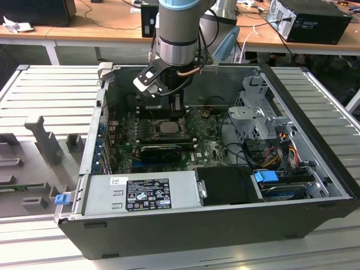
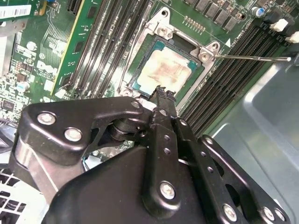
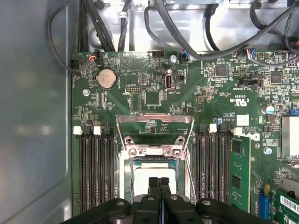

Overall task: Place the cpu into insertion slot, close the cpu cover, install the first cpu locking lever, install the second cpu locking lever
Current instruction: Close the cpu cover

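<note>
**Chip seated, cover raised, fingers closed over the socket**

The cpu (image 2: 164, 70) lay flat inside the insertion slot (image 3: 124, 179), its grey top smeared with pale residue. The gripper (image 3: 159, 183) hung directly over the slot, its two fingers pressed together with nothing between them. Their tips were at one edge of the chip, and contact could not be told. The cpu cover (image 3: 154, 119) stood tilted up from its hinge on the slot's opposite rim, with green board showing through its window. A thin locking lever (image 2: 252, 58) stuck out free beside the slot. Long black memory slots (image 3: 93, 168) flanked the slot on both sides. In the exterior view, a power supply (image 1: 112, 194) near the slot bore a black-and-white label, its print too small to make out.
</note>
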{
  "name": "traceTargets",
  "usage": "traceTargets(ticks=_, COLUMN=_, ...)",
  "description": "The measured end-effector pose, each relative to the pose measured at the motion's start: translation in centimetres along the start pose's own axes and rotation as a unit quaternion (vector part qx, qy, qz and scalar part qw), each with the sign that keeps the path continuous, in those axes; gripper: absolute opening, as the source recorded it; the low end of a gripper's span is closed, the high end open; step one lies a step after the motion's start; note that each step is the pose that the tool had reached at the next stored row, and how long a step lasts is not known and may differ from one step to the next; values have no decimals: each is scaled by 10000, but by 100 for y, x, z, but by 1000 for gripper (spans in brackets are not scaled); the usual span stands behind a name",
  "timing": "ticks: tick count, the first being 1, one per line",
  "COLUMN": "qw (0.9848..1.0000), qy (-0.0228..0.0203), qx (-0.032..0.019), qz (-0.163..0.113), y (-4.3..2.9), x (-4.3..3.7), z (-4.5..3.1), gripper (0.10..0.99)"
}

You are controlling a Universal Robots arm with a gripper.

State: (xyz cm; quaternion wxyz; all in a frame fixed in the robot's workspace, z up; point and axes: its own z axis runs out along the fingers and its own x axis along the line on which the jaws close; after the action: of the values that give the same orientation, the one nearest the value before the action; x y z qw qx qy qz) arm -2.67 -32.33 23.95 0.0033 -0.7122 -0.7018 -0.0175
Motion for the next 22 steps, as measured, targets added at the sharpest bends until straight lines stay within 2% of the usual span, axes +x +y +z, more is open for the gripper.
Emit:
traceTargets(ticks=10, qw=10000, qy=0, qx=0, qz=0, y=2, x=3, z=-100, gripper=106)
traceTargets(ticks=13, qw=10000, qy=1, qx=0, qz=-2, y=11, x=3, z=-109, gripper=106)
traceTargets(ticks=16, qw=10000, qy=0, qx=0, qz=-1, y=51, x=5, z=-112, gripper=106)
traceTargets(ticks=22, qw=10000, qy=2, qx=-1, qz=0, y=57, x=6, z=-150, gripper=106)
